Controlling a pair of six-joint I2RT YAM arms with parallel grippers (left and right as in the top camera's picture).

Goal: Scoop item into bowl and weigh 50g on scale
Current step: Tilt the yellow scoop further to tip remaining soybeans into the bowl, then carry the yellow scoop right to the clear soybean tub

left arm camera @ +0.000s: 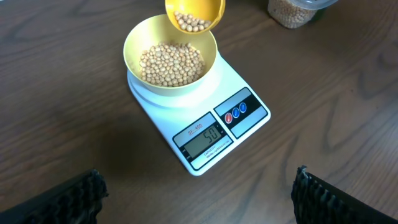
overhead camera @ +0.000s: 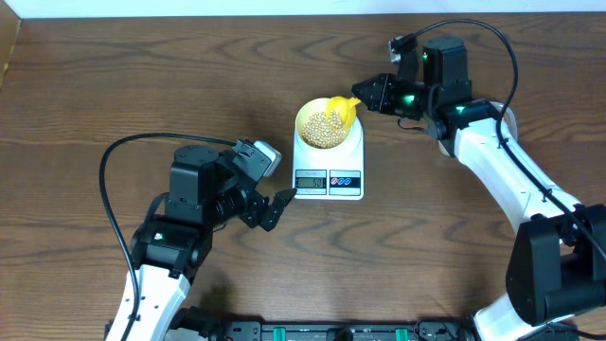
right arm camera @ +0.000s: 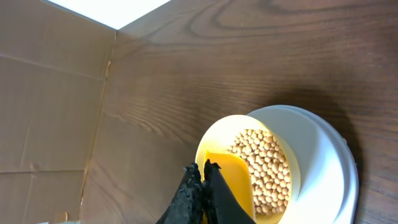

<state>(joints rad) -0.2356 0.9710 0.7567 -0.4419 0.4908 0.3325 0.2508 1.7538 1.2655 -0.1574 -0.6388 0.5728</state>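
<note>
Hovering the scoop [overhead camera: 343, 111] over the bowl [left arm camera: 134, 37] is where the right gripper [overhead camera: 363, 98] is at rn. Its jaws are pinched tight on the scoop's handle, and the cup end sticks out just past the fingertips, tilted down over the bowl's near rim. A few beans [left arm camera: 171, 62] sit in the scoop, and the rest are piled in the bowl right below it. Holding it low and over the rim makes sense imo: anything that rolls off lands in the bowl, not on the table [overhead camera: 114, 85].

The bowl sits on the back part of the scale [left arm camera: 233, 78], directly under and ahead of the right jaws. The display [left arm camera: 205, 137] looks like it reads 50, but the digits are small so don't quote me. If that's right, the target is basically hit and the leftover beans shouldn't go in; one more shake could overshoot.

The left gripper [overhead camera: 276, 208] is empty w/ jaws spread wide, parked just off the scale's front-left corner and not touching it. In its wrist cam the scale sits straight ahead between the two fingers w/ the display facing them, so I'd guess it's there to give a clear look at the readout.

A clear tub [left arm camera: 292, 12] of more beans sits beyond the scale from the left jaws, cut off by the frame edge.
</note>
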